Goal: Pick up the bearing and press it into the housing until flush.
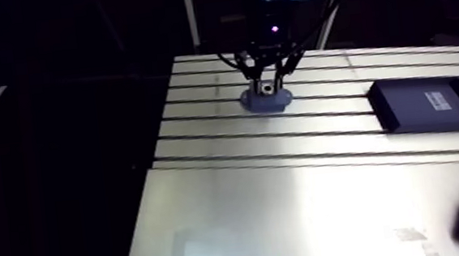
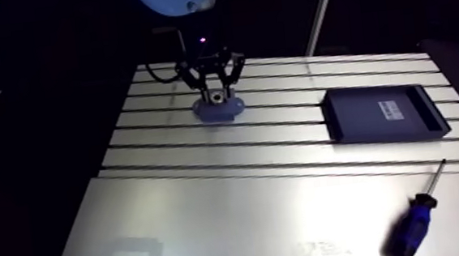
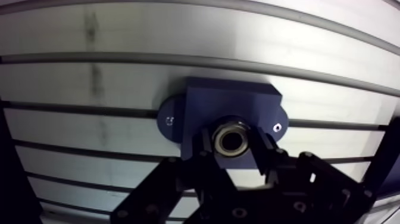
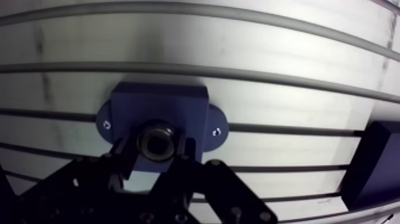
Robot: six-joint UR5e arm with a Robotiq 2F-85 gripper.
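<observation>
Metal bearing (image 3: 231,138): clamped betw. both fingertips (image 3: 206,145), right at the bore of the dark-blue housing (image 3: 229,98); seating depth can't be told.
Housing: laid flat on the slotted alu table (image 3: 119,77).
Step in hand: press-in, as judged. Bearing axis is best held square to the bore, w/ force applied straight down and slowly; a tilt is likely to jam it.
Gripper (image 3: 233,146): narrowed, closed on the bearing's sides, tips just above or touching the housing top.
Risk: tips may be stopped by the housing face before flush is reached.
</observation>
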